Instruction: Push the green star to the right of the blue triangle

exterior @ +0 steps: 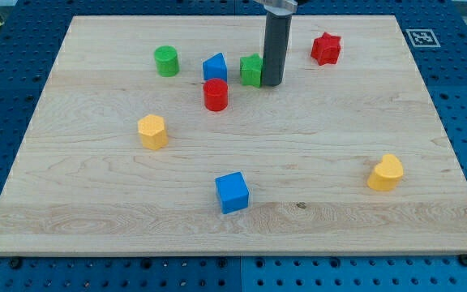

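Note:
The green star [251, 70] sits near the view's top centre of the wooden board, just right of the blue triangle [214, 67], with a small gap between them. My tip [272, 83] stands right against the green star's right side. The dark rod rises from it to the view's top edge and hides part of the star's right edge.
A red cylinder [216, 95] lies just below the blue triangle. A green cylinder [166, 61] is to the left. A red star [326, 49] is at top right. A yellow block [152, 131], a blue cube [232, 192] and a yellow heart [386, 173] lie lower.

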You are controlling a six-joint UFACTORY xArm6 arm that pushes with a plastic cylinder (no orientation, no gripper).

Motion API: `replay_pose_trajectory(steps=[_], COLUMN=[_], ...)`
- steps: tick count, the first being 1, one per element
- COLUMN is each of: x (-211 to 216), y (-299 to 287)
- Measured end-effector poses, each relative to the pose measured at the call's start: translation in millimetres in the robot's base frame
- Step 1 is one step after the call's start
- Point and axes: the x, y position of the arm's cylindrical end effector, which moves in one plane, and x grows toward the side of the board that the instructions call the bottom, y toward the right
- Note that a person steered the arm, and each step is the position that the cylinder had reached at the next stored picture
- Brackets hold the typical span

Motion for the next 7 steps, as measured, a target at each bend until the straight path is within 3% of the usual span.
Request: replay_pose_trajectory(steps=[1,4,5,7], x=[7,215,262,254], y=[5,17,17,-75])
